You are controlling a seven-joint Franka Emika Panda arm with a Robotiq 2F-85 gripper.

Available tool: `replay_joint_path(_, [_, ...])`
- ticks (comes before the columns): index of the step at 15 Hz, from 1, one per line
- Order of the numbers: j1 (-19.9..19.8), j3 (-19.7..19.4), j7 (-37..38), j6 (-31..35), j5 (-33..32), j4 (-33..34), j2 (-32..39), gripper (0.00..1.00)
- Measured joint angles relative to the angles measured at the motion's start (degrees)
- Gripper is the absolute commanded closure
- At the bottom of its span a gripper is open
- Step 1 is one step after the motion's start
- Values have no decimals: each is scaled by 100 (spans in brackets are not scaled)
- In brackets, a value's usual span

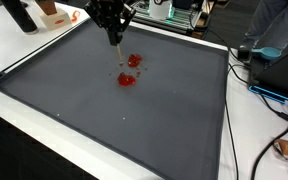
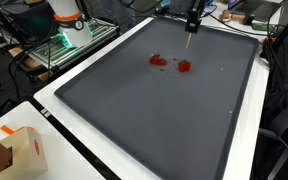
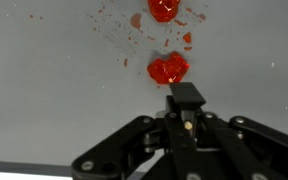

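Because its two fingers are pressed together on a slim pale stick (image 1: 116, 48), the gripper (image 3: 187, 108) hangs high above the work and only the stick reaches down. The stick is held close to upright, tip lowest. Judged from the pictures, that hold keeps the black finger links clear of the mess below.

In the wrist view the gripper enters from the near edge. Just beyond its tip lies a glossy red blob (image 3: 168, 68), roughly heart-shaped. A second red blob (image 3: 164, 9) lies farther off, at the far edge of that view. Fine red specks (image 3: 109, 15) are scattered to the left of the two blobs.

In both exterior views the stick's tip comes down just beside the blobs. The pictures are too small to tell whether it touches the surface.

The blobs sit on a wide dark grey mat (image 1: 164, 130) with a thin raised rim. They lie in its far part, well apart from every edge. The rim looks suited to keeping spills on the mat.

The mat covers most of a white table (image 2: 84, 150). A pale box (image 2: 19, 150) stands beyond the table's near left corner. An orange-and-white object (image 1: 54, 14) stands beyond the mat's far left edge. Black cables (image 1: 269, 95) trail along the table to the right of the mat.
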Motion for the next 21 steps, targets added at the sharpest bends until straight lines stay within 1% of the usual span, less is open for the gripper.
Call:
replay_joint_path(9, [-9,7,-4,3,0,0,0,87])
replay_joint_path(10, [-10,7,-4,3,0,0,0,97])
replay_joint_path(13, [-9,9,-4,3,-3,14,6,97])
replay_joint_path(21, [64,77,-4,906,-33,-71,330,97])
